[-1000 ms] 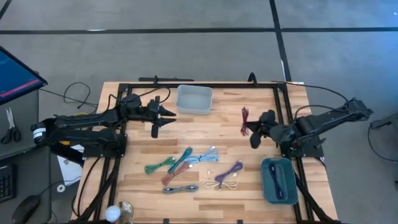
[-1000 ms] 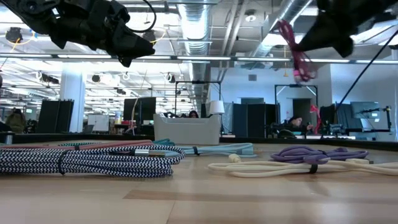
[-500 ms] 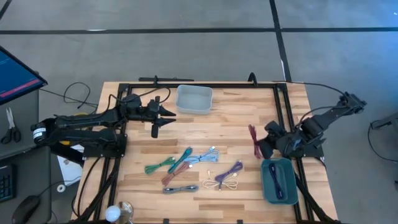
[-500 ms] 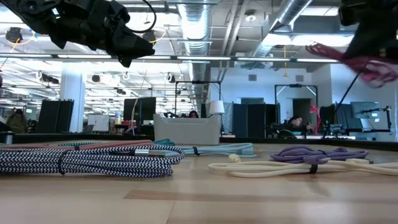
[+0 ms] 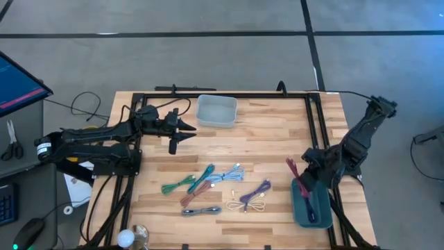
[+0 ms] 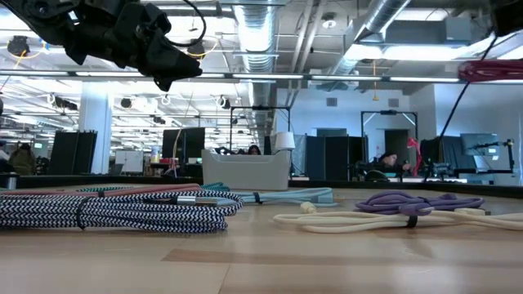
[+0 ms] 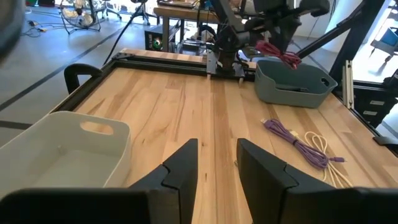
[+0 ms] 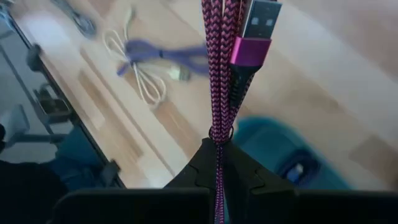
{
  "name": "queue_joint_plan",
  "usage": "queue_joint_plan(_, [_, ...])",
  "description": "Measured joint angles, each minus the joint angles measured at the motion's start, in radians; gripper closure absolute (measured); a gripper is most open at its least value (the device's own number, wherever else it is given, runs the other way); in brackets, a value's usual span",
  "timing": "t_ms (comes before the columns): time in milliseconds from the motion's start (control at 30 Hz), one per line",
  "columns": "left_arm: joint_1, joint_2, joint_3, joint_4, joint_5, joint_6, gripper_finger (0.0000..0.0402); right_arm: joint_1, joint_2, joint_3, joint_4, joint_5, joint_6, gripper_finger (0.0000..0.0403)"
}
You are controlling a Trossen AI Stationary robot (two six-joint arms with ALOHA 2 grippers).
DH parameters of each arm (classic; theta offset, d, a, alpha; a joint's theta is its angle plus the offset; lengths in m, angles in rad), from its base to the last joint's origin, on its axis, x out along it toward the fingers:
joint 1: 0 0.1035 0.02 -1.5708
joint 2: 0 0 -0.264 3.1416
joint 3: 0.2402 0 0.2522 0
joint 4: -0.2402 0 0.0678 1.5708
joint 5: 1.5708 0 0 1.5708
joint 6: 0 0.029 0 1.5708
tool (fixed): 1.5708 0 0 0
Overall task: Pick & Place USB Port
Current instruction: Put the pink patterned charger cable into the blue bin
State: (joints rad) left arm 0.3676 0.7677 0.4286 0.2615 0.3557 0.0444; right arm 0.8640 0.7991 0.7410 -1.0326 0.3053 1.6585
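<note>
The right hand [image 5: 303, 177] was clamped on the braided magenta USB cable [image 8: 219, 74], its coil dangling just over the rim of the dark teal plastic bin [image 5: 310, 201], so an early release risked it draping the edge and spilling onto the bench [image 5: 257, 149].

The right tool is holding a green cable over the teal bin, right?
Not green. The right tool is shut on a pink cable, which the right wrist view shows close up. It does hang at the edge of the teal bin, as the high view shows.
</note>
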Motion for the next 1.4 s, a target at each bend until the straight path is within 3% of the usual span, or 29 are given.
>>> queue_joint_plan(267, [0.000, 0.000, 0.000, 0.000, 0.000, 0.000, 0.0291, 0.186, 0.101, 0.000, 0.024, -0.009, 0.195, 0.0403])
queue_joint_plan(733, [0.000, 0.000, 0.000, 0.000, 0.000, -0.008, 0.0291, 0.390, 0.253, 0.000, 0.064, -0.008, 0.570, 0.0403])
queue_joint_plan(1133, [-0.002, 0.000, 0.000, 0.000, 0.000, -0.027, 0.0291, 0.405, 0.329, 0.000, 0.106, -0.043, 0.587, 0.0401])
queue_joint_plan(1400, [-0.002, 0.000, 0.000, 0.000, 0.000, -0.027, 0.0291, 0.379, 0.329, 0.000, 0.131, -0.045, 0.587, 0.0343])
